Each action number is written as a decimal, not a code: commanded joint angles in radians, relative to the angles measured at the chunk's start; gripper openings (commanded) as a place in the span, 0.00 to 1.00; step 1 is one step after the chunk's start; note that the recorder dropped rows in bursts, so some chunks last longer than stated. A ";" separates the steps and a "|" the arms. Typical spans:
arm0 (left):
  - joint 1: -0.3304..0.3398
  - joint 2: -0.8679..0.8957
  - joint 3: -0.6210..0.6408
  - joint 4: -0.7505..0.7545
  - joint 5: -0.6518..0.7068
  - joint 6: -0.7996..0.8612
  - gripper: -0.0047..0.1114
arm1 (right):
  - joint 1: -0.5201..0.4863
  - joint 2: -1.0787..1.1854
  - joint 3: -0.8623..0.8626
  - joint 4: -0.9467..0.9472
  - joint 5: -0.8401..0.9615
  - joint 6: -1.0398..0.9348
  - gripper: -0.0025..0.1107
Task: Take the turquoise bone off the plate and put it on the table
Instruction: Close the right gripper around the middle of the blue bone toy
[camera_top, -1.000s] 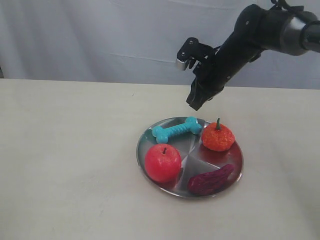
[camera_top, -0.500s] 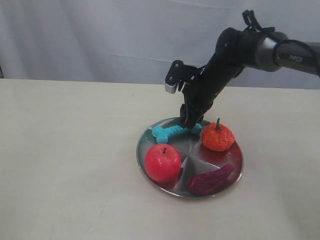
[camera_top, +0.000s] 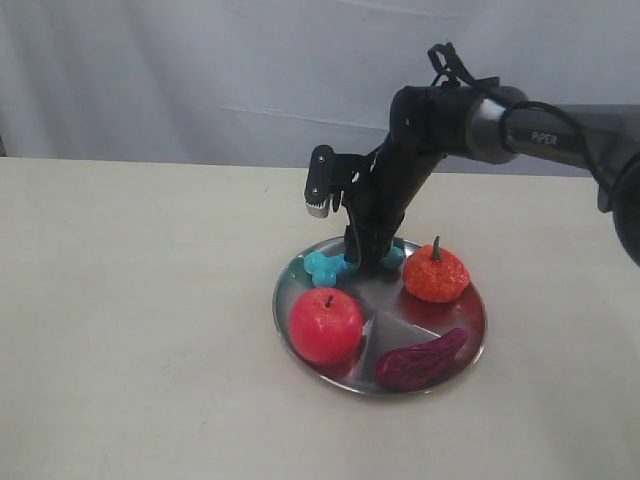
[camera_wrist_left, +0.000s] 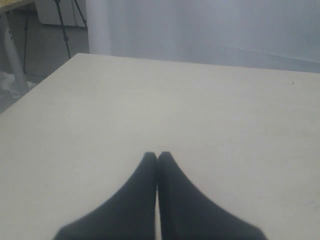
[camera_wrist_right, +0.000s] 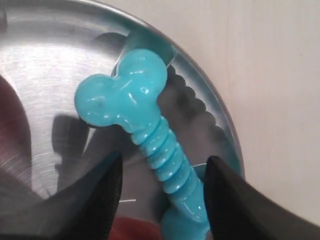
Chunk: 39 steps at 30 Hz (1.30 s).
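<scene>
The right claw (camera_wrist_right: 165, 160) is spread open over the bone (camera_wrist_right: 150, 130), one finger (camera_wrist_right: 95, 200) on each side of the ribbed shaft. The gap is wider than the shaft. It grips nothing; whether either pad brushes the rubber I cannot tell. In the exterior view the claw stands steeply down onto the back of the plate (camera_top: 292, 318), hiding the bone's middle, so that only the two knobbed ends show.

The bone lies flat on the plate, close inside the far rim, one knob almost at the rim's edge in the right wrist view.

The left claw (camera_wrist_left: 157, 159) is closed, fingers pressed together with nothing between them, above bare table (camera_top: 140, 300).

Left of the plate the table is wide and bare up to its far edge, where a pale curtain (camera_top: 200, 70) hangs. There is also bare table to the right and in front of the plate.

On the plate, an apple (camera_top: 325, 325) sits in front of the bone's left knob, near but apart. An orange fruit (camera_top: 435, 273) with a green stem stands just beside the right knob and close to the arm. A purple piece (camera_top: 420, 360) lies at the front right, well away from the claw.
</scene>
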<state>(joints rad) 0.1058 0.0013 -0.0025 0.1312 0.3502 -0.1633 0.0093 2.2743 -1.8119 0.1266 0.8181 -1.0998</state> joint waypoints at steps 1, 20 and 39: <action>-0.005 -0.001 0.003 0.001 -0.004 -0.001 0.04 | -0.002 0.045 -0.023 -0.005 -0.034 -0.008 0.46; -0.005 -0.001 0.003 0.001 -0.004 -0.001 0.04 | -0.002 0.148 -0.087 0.004 0.002 0.004 0.46; -0.005 -0.001 0.003 0.001 -0.004 -0.001 0.04 | -0.002 0.148 -0.087 0.008 0.104 0.008 0.46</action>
<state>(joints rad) 0.1058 0.0013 -0.0025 0.1312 0.3502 -0.1633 0.0093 2.4003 -1.9137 0.1374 0.8528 -1.0953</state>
